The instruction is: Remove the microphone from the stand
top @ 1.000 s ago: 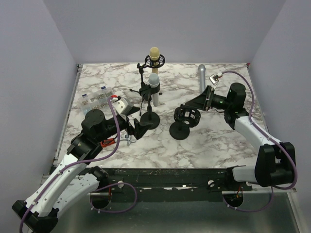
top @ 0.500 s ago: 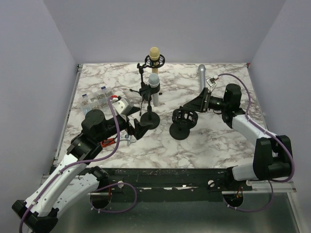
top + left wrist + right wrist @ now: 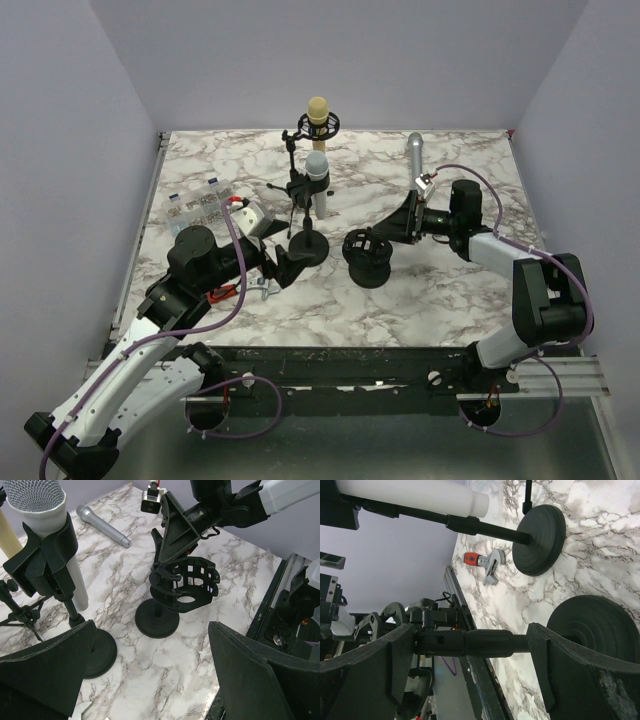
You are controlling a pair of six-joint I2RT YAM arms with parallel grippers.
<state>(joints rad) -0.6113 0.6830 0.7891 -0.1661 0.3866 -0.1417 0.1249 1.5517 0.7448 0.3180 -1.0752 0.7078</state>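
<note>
A silver-mesh microphone [image 3: 317, 178] stands in the clip of the middle stand [image 3: 308, 246]; it also shows in the left wrist view [image 3: 37, 500]. A gold microphone [image 3: 318, 112] sits in the back stand's shock mount. A grey microphone [image 3: 414, 158] lies loose on the table at the back right. The empty shock-mount stand [image 3: 368, 258] is in front. My right gripper [image 3: 395, 228] is open, its fingers one above the other beside that stand's post [image 3: 485, 642]. My left gripper [image 3: 285, 262] is open and empty just left of the bases [image 3: 150, 680].
A red-handled wrench [image 3: 235, 292] lies under my left arm. Small clear boxes [image 3: 200, 200] sit at the left. The table's front rail [image 3: 350, 360] runs along the near edge.
My right gripper has moved down, beside the empty stand's post, and the shock mount has shifted a little left. The left arm has not moved.
</note>
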